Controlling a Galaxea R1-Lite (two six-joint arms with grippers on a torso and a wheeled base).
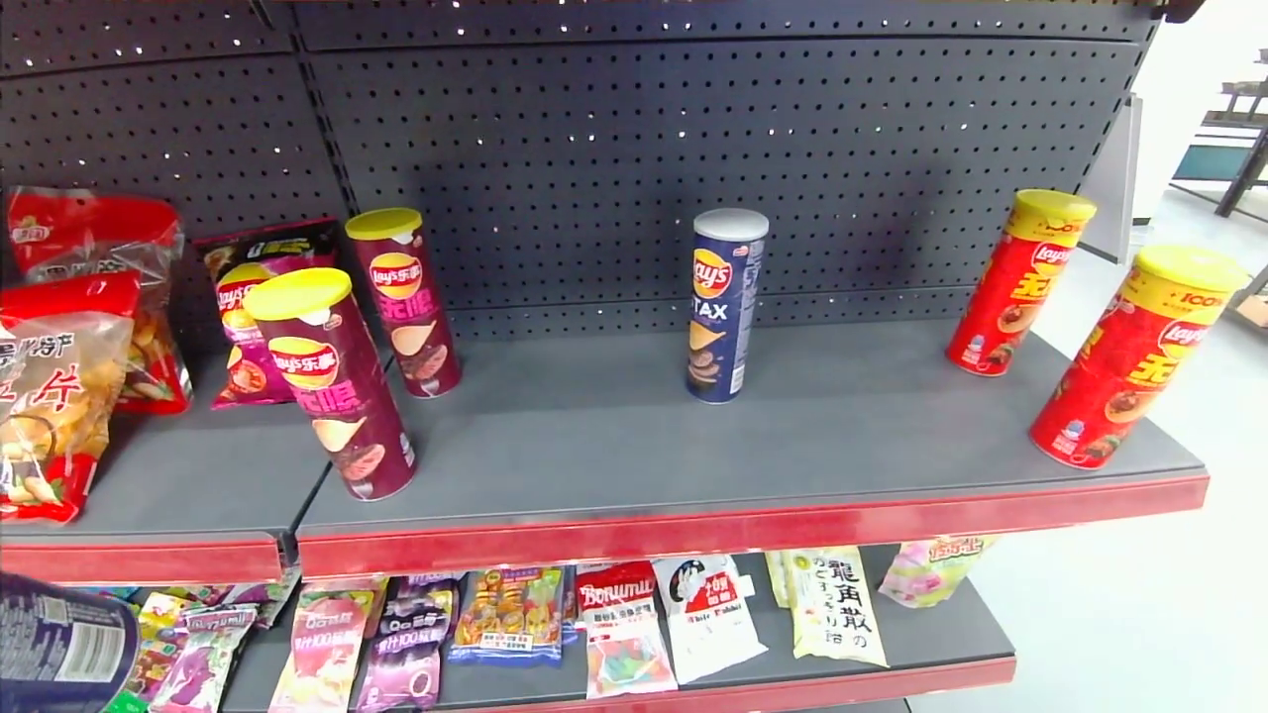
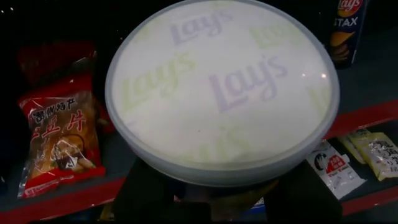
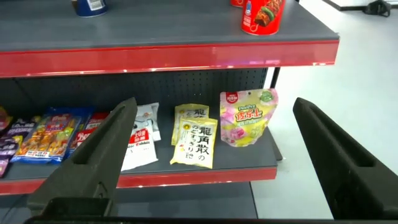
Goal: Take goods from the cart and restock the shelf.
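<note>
Five cans stand upright on the upper shelf (image 1: 693, 436) in the head view. The front maroon can (image 1: 337, 386) and the rear maroon can (image 1: 406, 297) are toward the left, the standing blue can (image 1: 723, 307) is in the middle, and the rear red can (image 1: 1020, 282) and the front red can (image 1: 1129, 356) are at the right end. Snack bags (image 1: 59, 396) lean at the far left.

A sixth, the held can (image 1: 54, 644), shows there as a slice of dark blue side wall with a barcode. It sits in the lower-left corner, below the shelf's red front edge and in front of the lower shelf (image 1: 921, 634).

The left wrist view gives what the head view cannot. The held can's pale translucent lid (image 2: 221, 87) faces the camera squarely, so the long axis runs straight away from the wrist and the body is hidden behind the lid. The left gripper (image 2: 221, 202) clamps it, with a dark finger on either side just under the lid's rim.

The right wrist view looks at the lower shelf from close by. The right gripper (image 3: 214, 109) has its fingers (image 3: 93, 162) spread wide with nothing between them. Beyond them lie a yellow packet (image 3: 199, 140) and a green pouch (image 3: 249, 118), under the upper shelf's red edge.
</note>
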